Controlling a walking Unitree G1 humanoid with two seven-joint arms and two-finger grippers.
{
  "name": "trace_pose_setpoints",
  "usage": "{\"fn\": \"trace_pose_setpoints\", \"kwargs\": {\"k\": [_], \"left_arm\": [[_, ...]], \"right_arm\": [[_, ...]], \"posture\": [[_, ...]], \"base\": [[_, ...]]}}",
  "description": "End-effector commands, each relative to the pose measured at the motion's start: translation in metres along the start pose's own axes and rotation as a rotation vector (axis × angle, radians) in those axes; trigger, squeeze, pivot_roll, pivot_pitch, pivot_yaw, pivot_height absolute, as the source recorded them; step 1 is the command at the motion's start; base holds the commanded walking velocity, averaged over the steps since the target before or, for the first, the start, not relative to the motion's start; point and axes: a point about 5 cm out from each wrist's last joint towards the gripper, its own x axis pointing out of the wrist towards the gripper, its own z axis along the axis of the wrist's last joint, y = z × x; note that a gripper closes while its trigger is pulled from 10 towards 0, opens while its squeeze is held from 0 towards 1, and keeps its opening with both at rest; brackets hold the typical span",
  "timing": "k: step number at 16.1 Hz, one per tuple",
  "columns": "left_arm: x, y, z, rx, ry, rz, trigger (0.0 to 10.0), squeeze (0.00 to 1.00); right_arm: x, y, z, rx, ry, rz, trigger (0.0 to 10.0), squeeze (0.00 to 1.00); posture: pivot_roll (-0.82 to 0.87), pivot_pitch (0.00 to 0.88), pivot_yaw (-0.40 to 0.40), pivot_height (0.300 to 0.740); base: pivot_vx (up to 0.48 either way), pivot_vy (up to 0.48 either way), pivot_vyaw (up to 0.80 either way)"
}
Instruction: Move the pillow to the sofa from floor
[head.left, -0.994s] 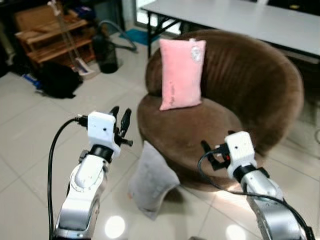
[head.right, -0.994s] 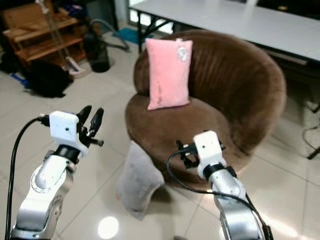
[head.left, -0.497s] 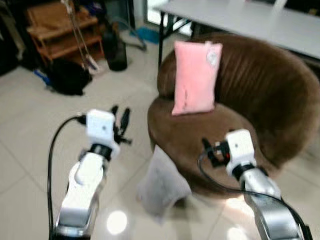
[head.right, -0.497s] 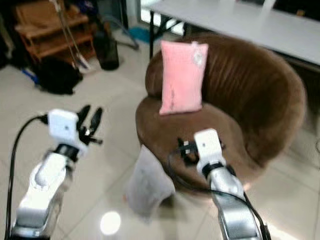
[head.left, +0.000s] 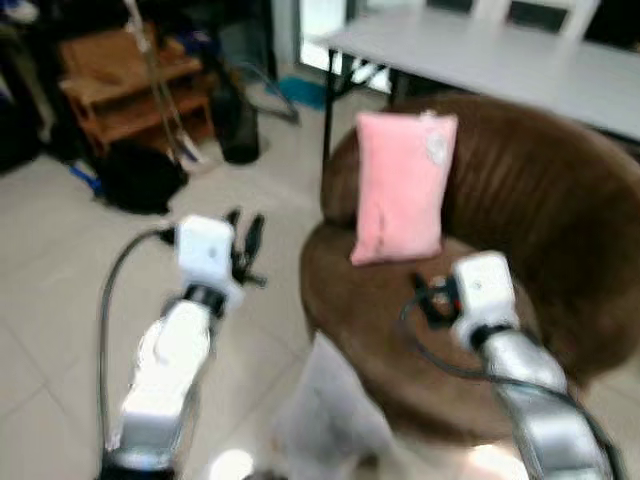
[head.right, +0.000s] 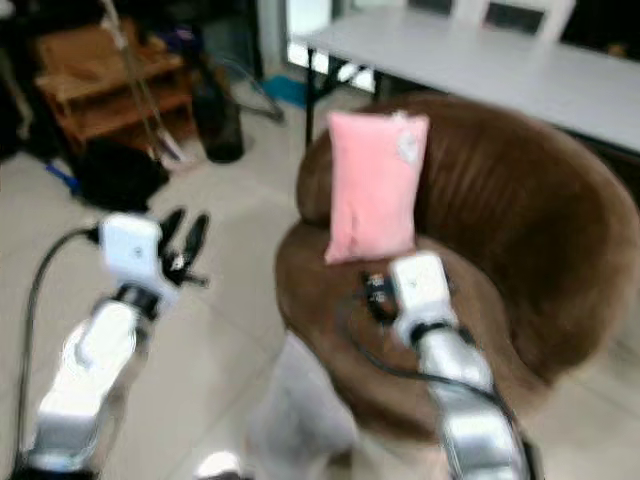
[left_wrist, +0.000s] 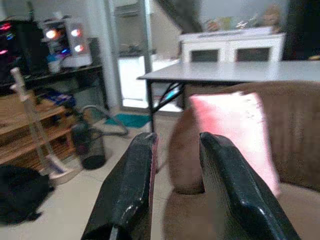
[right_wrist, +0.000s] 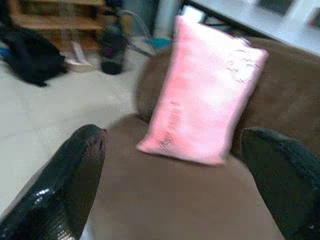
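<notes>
The view has swung and closed in on the brown round sofa (head.left: 520, 230) over the last second. That reads as the robot stepping or bending forward, not the furniture moving. The grey pillow (head.left: 335, 420) now sits lower in frame, on the tiled floor (head.left: 60, 300) leaning against the sofa's front edge, blurred enough that its exact lean is hard to call. It is untouched and not yet lifted.

The pink pillow (head.right: 375, 185) stands upright against the sofa's back.

The left gripper (head.left: 245, 240) is raised over the floor to the left of the sofa, fingers (left_wrist: 135, 195) a narrow gap apart and holding nothing. The right gripper (head.left: 428, 297) hovers above the seat cushion, fingers (right_wrist: 60, 195) spread wide and empty.

So the approach is nearly closed. Next comes reaching down to the grey pillow, which lies below both grippers.
</notes>
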Motion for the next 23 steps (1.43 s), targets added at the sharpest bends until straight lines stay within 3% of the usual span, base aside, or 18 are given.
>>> {"fn": "trace_pose_setpoints", "kwargs": {"k": [1, 5, 17, 23], "left_arm": [[0.003, -0.005, 0.003, -0.007, -0.01, -0.012, 10.0, 0.0], [-0.005, -0.012, -0.013, 0.043, 0.058, -0.14, 10.0, 0.0], [-0.007, -0.014, -0.02, 0.063, 0.072, -0.156, 10.0, 0.0], [-0.008, -0.016, -0.021, 0.047, 0.067, -0.139, 10.0, 0.0]], "right_arm": [[-0.003, -0.008, -0.003, -0.014, 0.017, -0.016, 10.0, 0.0], [-0.008, -0.009, -0.008, 0.034, 0.027, 0.007, 10.0, 0.0], [-0.008, -0.006, -0.011, 0.016, 0.026, 0.043, 10.0, 0.0], [-0.004, -0.004, -0.01, -0.045, 0.039, 0.123, 10.0, 0.0]], "posture": [[-0.04, 0.049, -0.005, 0.74], [-0.04, 0.031, -0.005, 0.715], [-0.04, 0.005, -0.01, 0.585], [-0.04, 0.011, -0.019, 0.581]], "base": [[0.371, 0.0, 0.0], [0.093, 0.0, 0.0], [0.0, 0.0, 0.0], [0.0, 0.0, 0.0]]}}
